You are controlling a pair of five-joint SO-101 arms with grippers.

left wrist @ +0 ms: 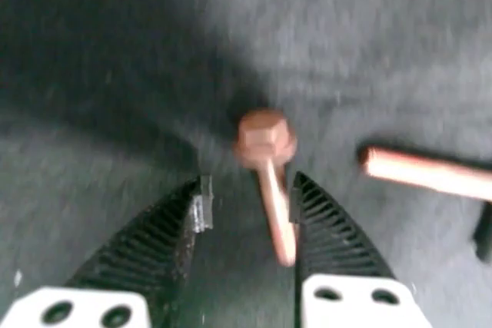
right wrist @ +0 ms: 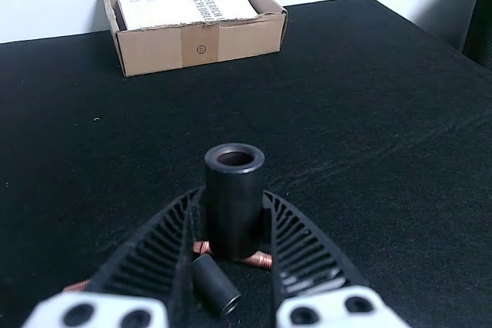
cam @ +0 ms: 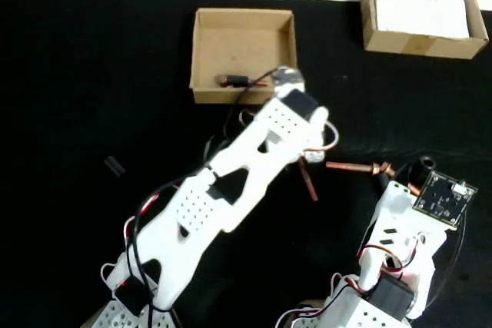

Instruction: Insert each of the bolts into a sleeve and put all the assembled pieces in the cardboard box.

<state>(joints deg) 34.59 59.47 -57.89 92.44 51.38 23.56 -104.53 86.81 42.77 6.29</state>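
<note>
A copper bolt [left wrist: 267, 160] lies on the black table between the fingers of my open left gripper [left wrist: 250, 187], its shank close against one finger. In the high view this bolt [cam: 308, 181] is just below the left gripper [cam: 309, 157]. A second bolt [cam: 357, 167] lies to its right. My right gripper [right wrist: 233, 199] is shut on an upright black sleeve [right wrist: 234, 190]; another sleeve [right wrist: 216, 286] lies on the table below its fingers. The open cardboard box [cam: 206, 50] holds one assembled piece [cam: 231, 80].
A second cardboard box [cam: 371, 21] with white contents stands at the back right. One loose black sleeve [cam: 114, 165] lies far left on the table. The left arm's wires hang over the front wall of the open box.
</note>
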